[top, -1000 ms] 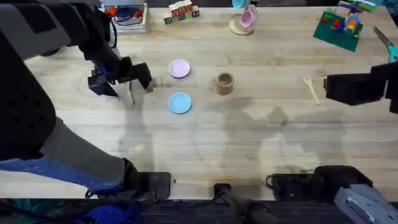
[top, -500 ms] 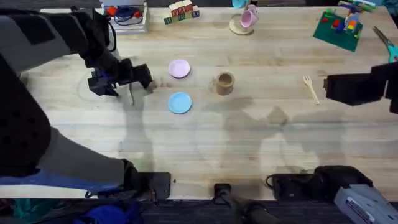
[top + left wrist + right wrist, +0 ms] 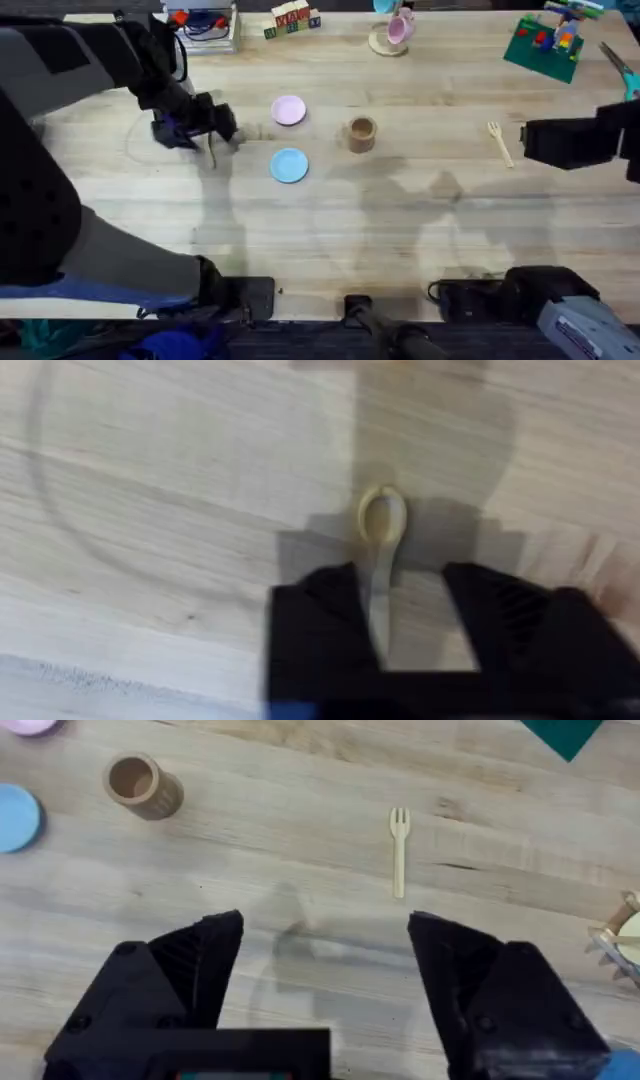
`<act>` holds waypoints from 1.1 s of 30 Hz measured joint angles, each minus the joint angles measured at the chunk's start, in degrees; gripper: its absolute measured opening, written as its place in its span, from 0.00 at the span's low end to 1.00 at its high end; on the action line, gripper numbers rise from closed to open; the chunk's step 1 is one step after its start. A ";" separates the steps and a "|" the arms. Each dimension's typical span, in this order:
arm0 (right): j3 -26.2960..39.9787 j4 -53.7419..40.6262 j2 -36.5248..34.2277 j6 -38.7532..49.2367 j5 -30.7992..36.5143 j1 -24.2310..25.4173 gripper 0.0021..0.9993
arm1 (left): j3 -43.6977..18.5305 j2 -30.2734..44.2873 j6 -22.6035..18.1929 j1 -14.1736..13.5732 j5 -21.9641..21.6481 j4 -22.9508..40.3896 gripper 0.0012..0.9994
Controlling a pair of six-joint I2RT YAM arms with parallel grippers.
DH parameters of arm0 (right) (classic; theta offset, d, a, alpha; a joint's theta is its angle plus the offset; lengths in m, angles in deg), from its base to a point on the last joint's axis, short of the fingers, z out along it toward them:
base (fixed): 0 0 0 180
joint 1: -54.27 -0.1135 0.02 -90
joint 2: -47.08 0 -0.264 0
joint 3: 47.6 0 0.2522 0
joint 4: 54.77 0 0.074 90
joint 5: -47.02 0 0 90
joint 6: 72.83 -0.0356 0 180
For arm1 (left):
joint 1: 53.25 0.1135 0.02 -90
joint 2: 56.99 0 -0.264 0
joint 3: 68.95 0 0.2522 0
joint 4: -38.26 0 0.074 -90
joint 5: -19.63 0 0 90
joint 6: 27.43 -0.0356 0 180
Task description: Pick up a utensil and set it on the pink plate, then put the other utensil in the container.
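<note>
Left of the pink plate, the left gripper — closing on the spoon — is still down at the table.

1. The table is viewed from above the arms' bases, looking down and forward.
2. The wood just ahead of the left gripper is seen very closely by its wrist camera.
3. A wider stretch ahead of the right gripper is seen from higher up; the fork and container are shared with the overhead view.
</note>
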State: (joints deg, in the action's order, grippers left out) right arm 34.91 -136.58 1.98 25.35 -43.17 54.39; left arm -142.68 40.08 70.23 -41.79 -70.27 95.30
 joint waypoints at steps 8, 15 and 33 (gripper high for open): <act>0.00 -0.01 0.00 0.00 0.00 0.00 1.00 | -0.07 0.04 -0.15 -0.13 0.40 -1.17 0.05; 0.00 -0.01 0.00 0.00 0.00 0.00 1.00 | -1.41 0.69 -0.17 -0.13 0.33 1.37 0.05; 0.00 0.00 0.00 0.00 0.00 0.00 1.00 | -21.61 2.60 -0.37 -9.40 -1.18 21.52 0.04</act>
State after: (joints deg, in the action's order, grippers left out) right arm 34.91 -136.58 1.98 25.35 -43.17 54.39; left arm -164.29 42.69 69.86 -51.19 -71.45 116.82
